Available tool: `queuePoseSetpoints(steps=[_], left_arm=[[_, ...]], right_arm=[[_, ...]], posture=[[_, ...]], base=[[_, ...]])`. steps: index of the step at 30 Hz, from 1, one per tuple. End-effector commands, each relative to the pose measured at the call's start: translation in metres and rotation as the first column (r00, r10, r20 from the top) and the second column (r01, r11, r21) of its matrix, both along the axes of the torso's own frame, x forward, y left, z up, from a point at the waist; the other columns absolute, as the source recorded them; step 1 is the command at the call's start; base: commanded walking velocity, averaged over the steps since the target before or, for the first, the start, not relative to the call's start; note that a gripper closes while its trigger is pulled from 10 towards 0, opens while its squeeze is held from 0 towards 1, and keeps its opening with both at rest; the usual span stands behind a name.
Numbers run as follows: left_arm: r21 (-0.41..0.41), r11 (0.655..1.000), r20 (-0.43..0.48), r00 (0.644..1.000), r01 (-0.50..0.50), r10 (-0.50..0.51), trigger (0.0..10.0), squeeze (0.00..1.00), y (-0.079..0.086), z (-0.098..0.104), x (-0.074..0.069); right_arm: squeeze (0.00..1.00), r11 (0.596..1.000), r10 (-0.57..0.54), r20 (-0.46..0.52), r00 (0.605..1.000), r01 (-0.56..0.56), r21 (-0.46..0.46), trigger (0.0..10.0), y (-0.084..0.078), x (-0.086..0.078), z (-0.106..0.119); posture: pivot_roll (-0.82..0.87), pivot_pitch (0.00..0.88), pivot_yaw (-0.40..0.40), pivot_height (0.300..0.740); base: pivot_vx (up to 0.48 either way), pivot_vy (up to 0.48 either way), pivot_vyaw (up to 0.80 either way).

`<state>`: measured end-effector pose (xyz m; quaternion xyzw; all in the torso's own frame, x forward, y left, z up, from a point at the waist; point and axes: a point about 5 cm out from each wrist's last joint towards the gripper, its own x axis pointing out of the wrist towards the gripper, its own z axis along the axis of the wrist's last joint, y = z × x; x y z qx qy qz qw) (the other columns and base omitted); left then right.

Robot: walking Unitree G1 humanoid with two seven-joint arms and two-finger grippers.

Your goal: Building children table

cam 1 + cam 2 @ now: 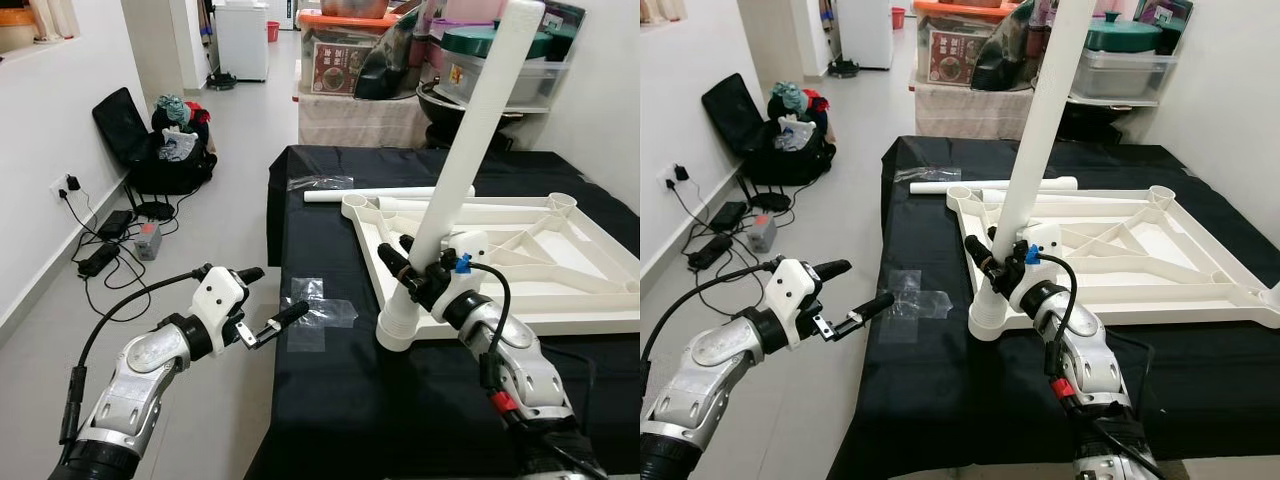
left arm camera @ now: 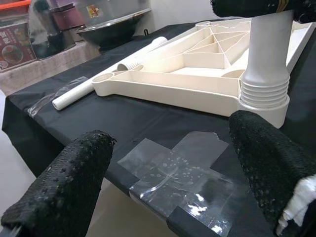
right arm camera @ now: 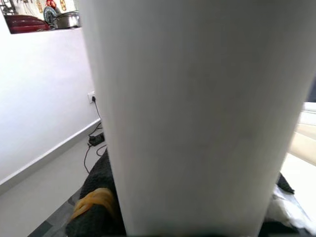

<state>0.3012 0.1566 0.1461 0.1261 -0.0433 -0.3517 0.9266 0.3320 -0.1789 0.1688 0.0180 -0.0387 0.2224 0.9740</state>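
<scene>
A cream plastic table top lies upside down on a black-covered table. A long white table leg stands tilted in the top's near left corner socket. My right gripper is shut on the leg low down, just above the socket; the leg fills the right wrist view. A second white leg lies flat on the cloth behind the top. My left gripper is open off the table's left edge, level with a patch of clear tape, holding nothing.
Bags and an open black suitcase stand by the left wall, with cables and a power adapter on the floor. Storage boxes and pots crowd a low shelf behind the table. A clear plastic wrapper lies at the table's far left.
</scene>
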Motion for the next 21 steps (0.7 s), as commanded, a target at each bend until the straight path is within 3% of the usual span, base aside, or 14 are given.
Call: queuePoseSetpoints(steps=[1, 9, 11, 16, 21], left_arm=[[0.007, 1.000, -0.006, 1.000, 0.006, -0.006, 10.0, 0.00, -0.002, -0.004, -0.002], [0.001, 1.000, -0.012, 1.000, 0.002, -0.002, 10.0, 0.00, -0.001, -0.004, -0.002], [-0.002, 1.000, -0.015, 1.000, 0.001, -0.002, 10.0, 0.00, -0.002, -0.005, -0.002], [-0.003, 1.000, -0.015, 1.000, 0.002, -0.002, 10.0, 0.00, -0.002, -0.005, -0.002], [-0.005, 1.000, -0.013, 1.000, 0.002, -0.002, 10.0, 0.00, -0.002, -0.004, -0.001]], right_arm=[[0.00, 0.999, -0.035, -0.017, 0.999, 0.035, -0.016, 0.0, -0.005, 0.001, -0.006], [0.00, 1.000, 0.013, -0.035, 0.999, -0.013, 0.018, 0.0, 0.001, -0.002, -0.015], [0.00, 0.996, 0.086, -0.027, 0.996, -0.085, 0.033, 0.0, 0.010, -0.006, -0.015], [0.00, 0.993, 0.114, -0.025, 0.993, -0.113, 0.038, 0.0, 0.014, -0.009, -0.015], [0.00, 0.979, 0.188, -0.037, 0.982, -0.184, 0.087, 0.0, 0.029, -0.021, -0.020]], posture=[[0.06, 0.000, -0.068, 0.740], [0.07, 0.000, -0.072, 0.740], [0.07, 0.000, -0.067, 0.740], [0.06, 0.000, -0.065, 0.740], [0.06, 0.000, -0.066, 0.740]], base=[[0.000, 0.000, 0.00], [0.000, 0.000, 0.00], [0.000, 0.000, 0.00], [0.000, 0.000, 0.00], [0.000, 0.000, 0.00]])
